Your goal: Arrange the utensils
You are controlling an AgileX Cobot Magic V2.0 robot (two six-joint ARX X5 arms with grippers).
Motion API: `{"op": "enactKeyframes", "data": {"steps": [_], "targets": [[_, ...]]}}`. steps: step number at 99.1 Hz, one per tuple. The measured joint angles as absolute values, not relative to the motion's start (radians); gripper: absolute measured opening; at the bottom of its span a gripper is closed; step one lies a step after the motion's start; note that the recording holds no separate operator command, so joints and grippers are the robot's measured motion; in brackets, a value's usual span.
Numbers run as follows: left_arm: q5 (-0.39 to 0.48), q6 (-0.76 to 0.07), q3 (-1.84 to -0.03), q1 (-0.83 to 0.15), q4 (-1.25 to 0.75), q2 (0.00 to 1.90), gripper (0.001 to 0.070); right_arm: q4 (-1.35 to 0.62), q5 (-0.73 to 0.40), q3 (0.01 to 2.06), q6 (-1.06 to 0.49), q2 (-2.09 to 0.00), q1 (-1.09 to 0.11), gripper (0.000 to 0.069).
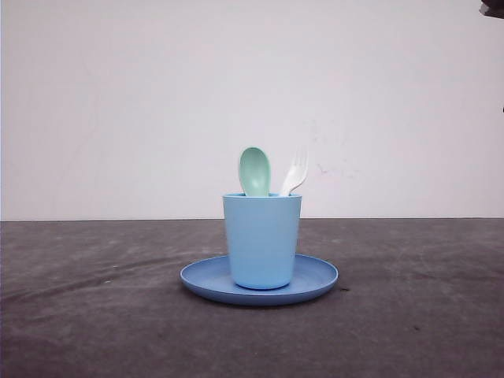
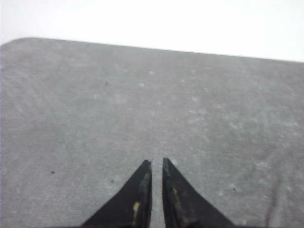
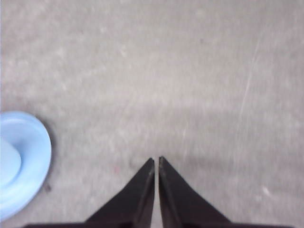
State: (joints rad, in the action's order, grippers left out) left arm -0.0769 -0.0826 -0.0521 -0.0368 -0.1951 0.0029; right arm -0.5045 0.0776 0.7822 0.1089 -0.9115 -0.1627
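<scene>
Holding both pincers closed & empty, left gripper (image 2: 156, 164) and right gripper (image 3: 156, 161) sat over bare mat. Mint spoon (image 1: 254, 171) & white fork (image 1: 294, 172) stood in the blue cup (image 1: 261, 240) on its plate (image 1: 311, 283). Job looked done; I judged best to stay clear of the cup.

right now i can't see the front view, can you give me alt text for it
A light blue cup stands upright on the middle of a round blue plate on a dark grey table before a plain white wall. A mint-green spoon and a white fork stand in the cup, heads up above the rim, spoon on the left.
</scene>
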Motion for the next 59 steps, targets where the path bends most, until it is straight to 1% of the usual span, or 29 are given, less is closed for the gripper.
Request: {"op": "enactKeyframes", "data": {"steps": [6,18,59], "targets": [[-0.072,-0.084,-0.039,-0.031,-0.2,0.007,0.0014,-0.489,0.078,0.783,0.109,-0.911,-0.163,0.0014],[-0.02,-0.08,-0.032,-0.028,-0.185,0.003,0.0014,-0.459,0.078,0.783,0.109,-0.912,-0.163,0.0014],[-0.02,-0.071,-0.032,-0.028,-0.185,0.005,0.0014,-0.339,0.077,0.783,0.109,-0.912,-0.163,0.0014]]}}
